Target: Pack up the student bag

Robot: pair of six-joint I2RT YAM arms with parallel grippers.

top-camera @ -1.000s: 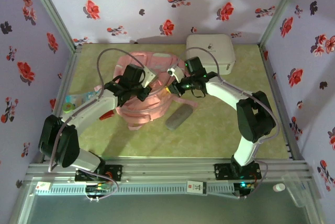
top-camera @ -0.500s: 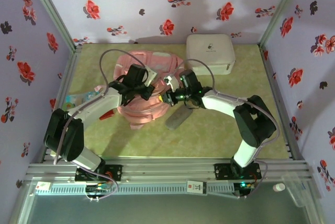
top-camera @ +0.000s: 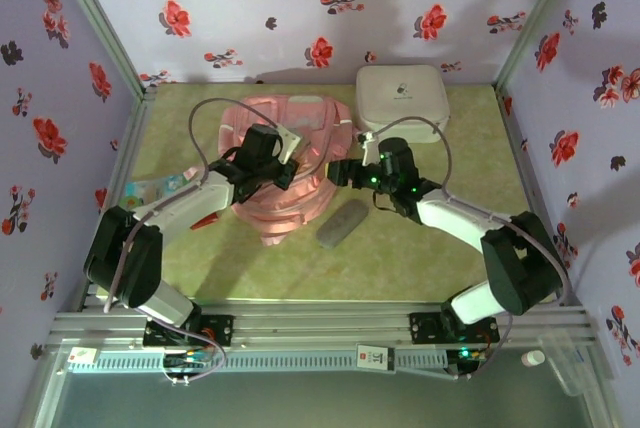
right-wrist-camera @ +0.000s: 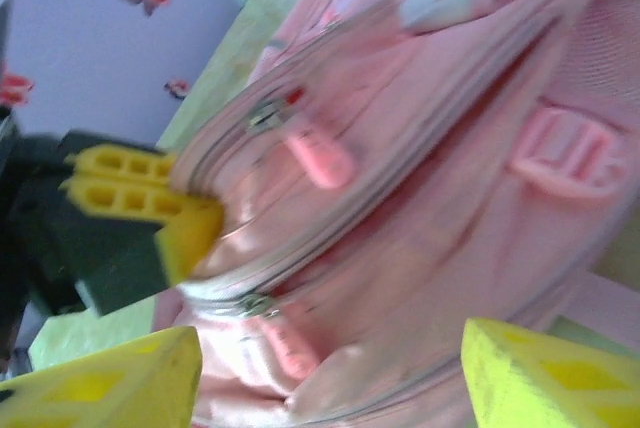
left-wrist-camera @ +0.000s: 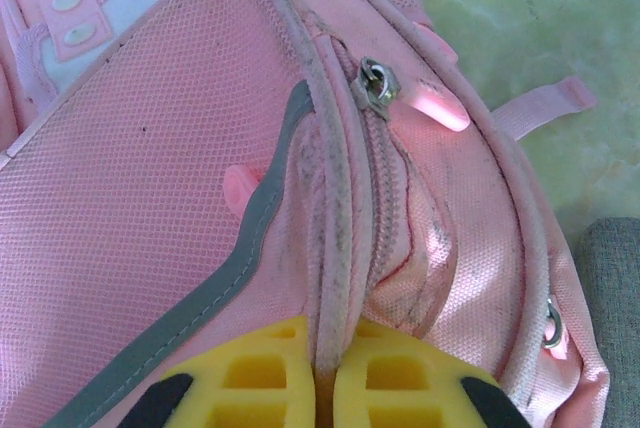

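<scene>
Mid-table on the mottled green table top (top-camera: 430,238) lies the large soft pink fabric student bag (top-camera: 300,203), front pockets facing up. It sits left of and nearer than a white rounded-square hard case (top-camera: 402,98) at the back edge. Left gripper (left-wrist-camera: 325,380): yellow pads pressed together, clamped on a raised piped seam of the student bag beside a zip track. A silver zip slider with pink rubber pull (left-wrist-camera: 430,106) sits further along that track. Right gripper (right-wrist-camera: 325,378): yellow fingertips (right-wrist-camera: 100,378) spread wide apart with nothing held, hovering just off the bag's side and facing the left gripper. A grey oblong fabric pouch (top-camera: 342,223) lies on the table just beside the bag's near right edge. A colourful packet (top-camera: 150,193) lies at the table's left side, details too small to tell.
</scene>
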